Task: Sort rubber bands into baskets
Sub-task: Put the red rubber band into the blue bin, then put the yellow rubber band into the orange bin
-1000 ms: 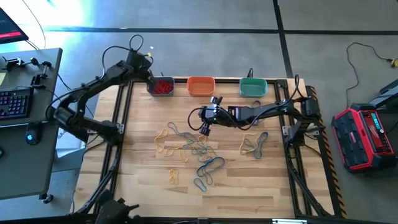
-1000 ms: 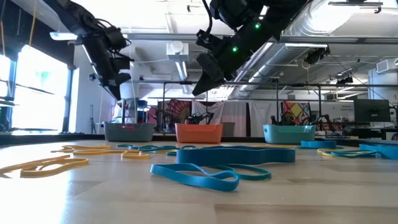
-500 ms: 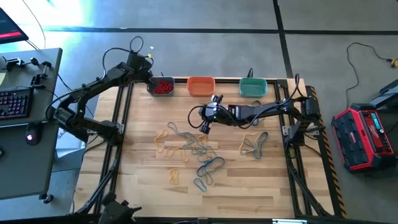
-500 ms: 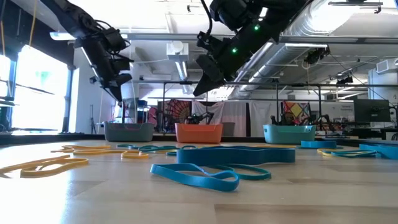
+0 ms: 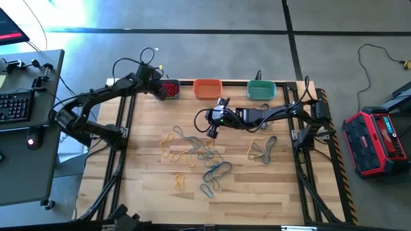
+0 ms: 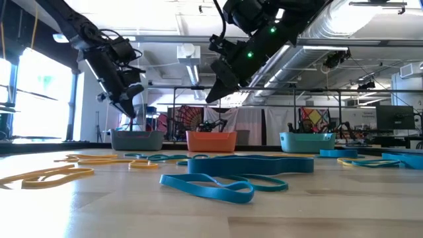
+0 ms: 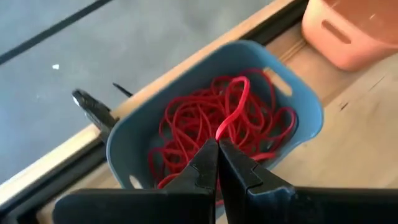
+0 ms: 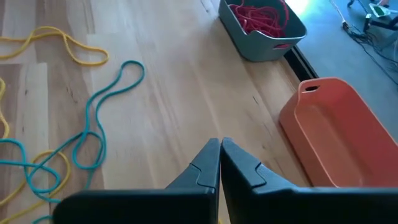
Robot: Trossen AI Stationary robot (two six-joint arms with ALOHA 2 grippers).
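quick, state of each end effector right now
Left end effector: shut on a red rubber band over the grey-blue basket.
Right end effector: shut, empty.

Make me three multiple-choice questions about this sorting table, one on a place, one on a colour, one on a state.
1. The left gripper is over which tub?
A. grey-blue basket
B. orange basket
C. teal basket

2. What colour are the bands in the grey-blue basket?
A. yellow
B. red
C. blue

3. The right gripper is:
A. wide open
B. gripping a blue band
C. shut and empty

Answers: 1 A, the left wrist view looks straight into it. 2 B, only red loops lie inside. 3 C, its fingers meet with nothing between.
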